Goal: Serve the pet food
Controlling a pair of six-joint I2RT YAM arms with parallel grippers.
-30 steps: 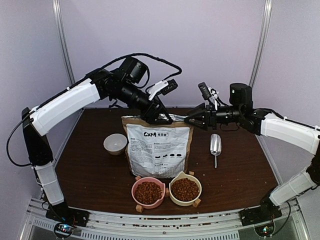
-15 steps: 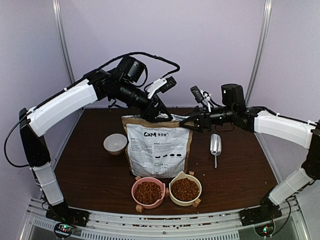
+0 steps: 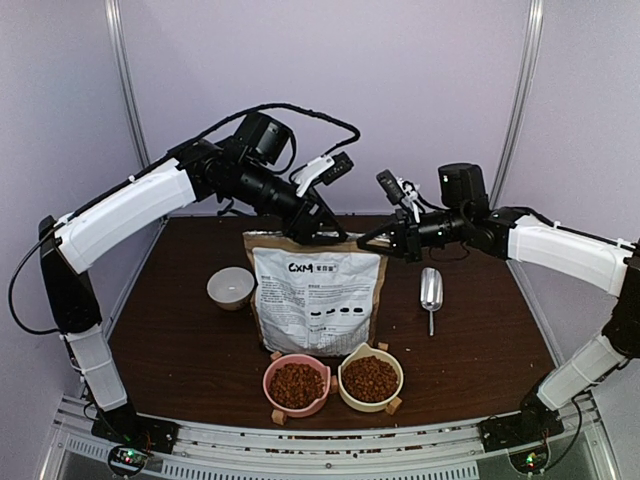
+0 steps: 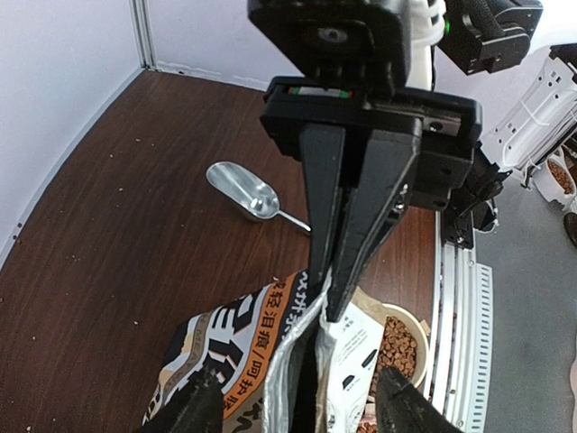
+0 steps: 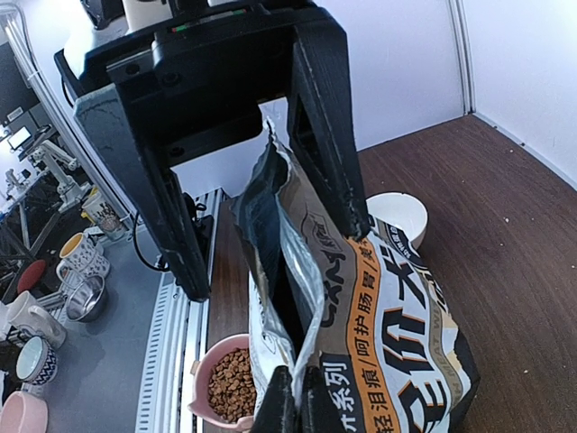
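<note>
The brown-and-white paper bag (image 3: 318, 298) stands upright mid-table, its top open. My right gripper (image 3: 368, 242) is shut on the bag's top edge at the right corner; in the right wrist view its fingertips (image 5: 296, 401) pinch the silver-lined rim. My left gripper (image 3: 318, 236) is open, its fingers (image 4: 194, 408) straddling the middle of the bag's top edge without closing on it. The pet food (image 3: 296, 384) fills the pink bowl (image 3: 268, 380) and the cream bowl (image 3: 398, 372) in front of the bag. Whatever is inside the bag is hidden.
An empty white bowl (image 3: 230, 287) sits left of the bag. A metal scoop (image 3: 431, 288) lies on the table to the bag's right. The two filled bowls stand close to the table's front edge, by the aluminium rail (image 3: 320, 440).
My right gripper moved left to the bag's top right corner and shut on its edge. The left arm stayed at the middle of the bag's top, its jaws slightly wider.
</note>
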